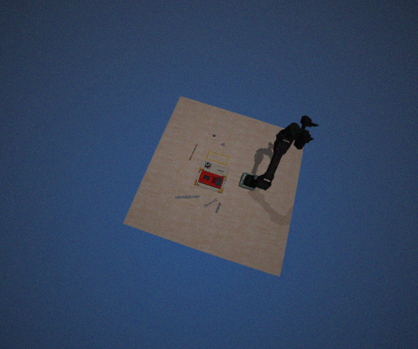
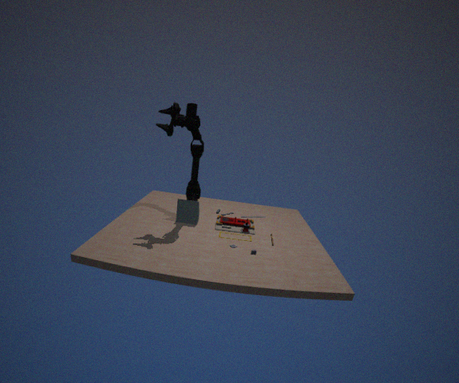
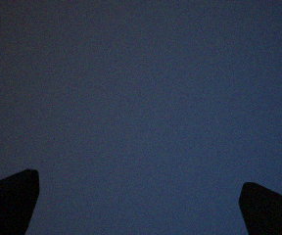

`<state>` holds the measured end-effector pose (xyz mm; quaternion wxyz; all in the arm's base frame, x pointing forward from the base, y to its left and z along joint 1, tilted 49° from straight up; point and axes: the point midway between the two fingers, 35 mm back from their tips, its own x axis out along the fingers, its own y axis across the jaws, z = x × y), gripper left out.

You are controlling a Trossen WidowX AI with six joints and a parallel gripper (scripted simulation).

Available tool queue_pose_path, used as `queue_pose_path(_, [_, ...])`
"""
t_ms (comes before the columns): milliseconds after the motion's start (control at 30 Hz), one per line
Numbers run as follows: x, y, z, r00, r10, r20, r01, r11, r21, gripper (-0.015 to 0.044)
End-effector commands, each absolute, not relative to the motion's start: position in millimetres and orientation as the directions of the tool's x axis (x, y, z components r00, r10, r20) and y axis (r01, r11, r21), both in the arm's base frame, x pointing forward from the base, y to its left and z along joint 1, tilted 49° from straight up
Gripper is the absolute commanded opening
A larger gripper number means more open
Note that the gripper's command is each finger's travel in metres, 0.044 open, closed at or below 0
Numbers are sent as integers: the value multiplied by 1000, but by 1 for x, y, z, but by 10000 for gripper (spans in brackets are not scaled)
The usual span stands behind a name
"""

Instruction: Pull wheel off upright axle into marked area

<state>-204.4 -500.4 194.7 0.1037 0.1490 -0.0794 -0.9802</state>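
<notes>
1. Blue haze surrounds the wooden tabletop point(image 2: 204, 267) on every side.
2. Farthest left in the exterior view, my hand point(image 2: 164, 119) hangs high above the tabletop with its jaws spread wide, grasping nothing and touching nothing; in the wrist view my two dark fingertips frame only blue.
3. My arm point(image 2: 195, 164) stands nearly upright on its grey base point(image 2: 187, 212), throwing a shadow point(image 2: 157, 238) across the wood.
4. Right of the base lies the red and white fixture board point(image 2: 235, 223).
5. From the top, the wheel point(image 1: 208, 163) sits on the board's white strip, on its axle, just beside the yellow-outlined marked area point(image 1: 216, 158).
6. Small loose parts lie scattered around the board, too small to identify.
</notes>
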Motion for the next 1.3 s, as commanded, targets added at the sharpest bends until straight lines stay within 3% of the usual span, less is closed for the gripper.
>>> queue_pose_path(0, [-203, -501, 194, -932, -232, -279, 186, -966, 182, 374])
queue_pose_path(100, [-179, -513, 180, -896, -300, -328, 278, -954, 113, 300])
queue_pose_path(367, [-88, -536, 133, -721, -472, -507, 588, -804, -87, 300])
queue_pose_path(633, [7, -532, 87, -498, -535, -682, 834, -510, -209, 300])
queue_pose_path(933, [111, -496, 41, -241, -470, -849, 970, -84, -229, 300])
queue_pose_path(1267, [211, -423, 3, -9, -255, -967, 919, 380, -108, 300])
